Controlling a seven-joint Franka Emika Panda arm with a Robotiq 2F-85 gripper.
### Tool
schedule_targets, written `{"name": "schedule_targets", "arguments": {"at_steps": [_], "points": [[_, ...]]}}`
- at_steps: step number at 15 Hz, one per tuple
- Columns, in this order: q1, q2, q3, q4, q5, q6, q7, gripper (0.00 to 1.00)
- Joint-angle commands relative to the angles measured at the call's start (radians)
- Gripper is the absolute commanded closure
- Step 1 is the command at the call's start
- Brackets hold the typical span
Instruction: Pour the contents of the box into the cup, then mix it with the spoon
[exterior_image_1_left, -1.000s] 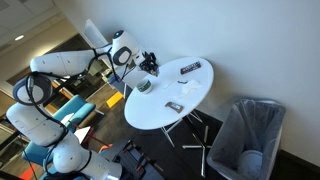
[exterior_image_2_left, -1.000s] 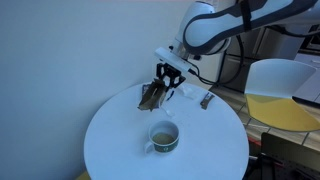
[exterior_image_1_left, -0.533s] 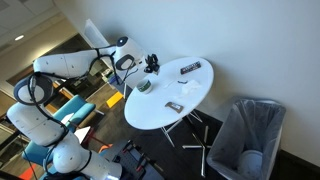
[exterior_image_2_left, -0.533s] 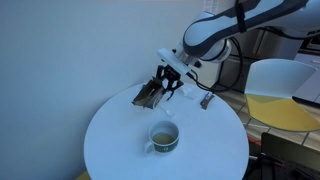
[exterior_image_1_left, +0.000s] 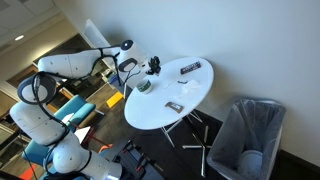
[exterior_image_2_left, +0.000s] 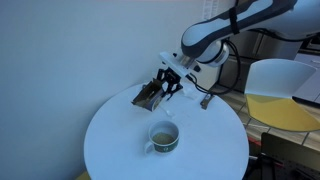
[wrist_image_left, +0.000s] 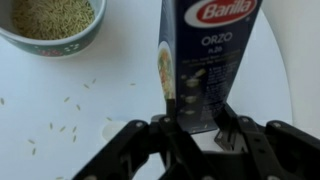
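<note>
My gripper (wrist_image_left: 195, 128) is shut on the box (wrist_image_left: 205, 55), a dark blue Barilla orzo box, gripping its lower end. In an exterior view the box (exterior_image_2_left: 150, 94) is tilted, low over the far side of the white round table (exterior_image_2_left: 110, 140), with the gripper (exterior_image_2_left: 166, 86) behind it. The grey-green cup (exterior_image_2_left: 163, 137) stands mid-table, apart from the box, and holds pale orzo. In the wrist view the cup (wrist_image_left: 50, 25) is at the top left. Gripper (exterior_image_1_left: 153, 66) and cup (exterior_image_1_left: 144, 86) also show small in an exterior view. I cannot pick out a spoon.
Loose orzo grains (wrist_image_left: 60, 125) lie on the table beside the cup. A long flat dark packet (exterior_image_1_left: 191, 68) and a small flat item (exterior_image_1_left: 172, 106) lie on the table. A grey bin (exterior_image_1_left: 250, 135) stands on the floor. A yellow chair (exterior_image_2_left: 280, 95) is nearby.
The arm has shifted slightly with the box still in the gripper; the box stays tilted at the far side of the table. The cup has not moved.
</note>
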Motion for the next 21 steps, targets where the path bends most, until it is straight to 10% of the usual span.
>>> {"name": "schedule_targets", "arguments": {"at_steps": [1,21], "points": [[-0.02,0.046,0.003,0.074,0.1,-0.09,0.011,0.81],[-0.033,0.348,0.021,0.3,0.537,-0.11,-0.053,0.81]]}}
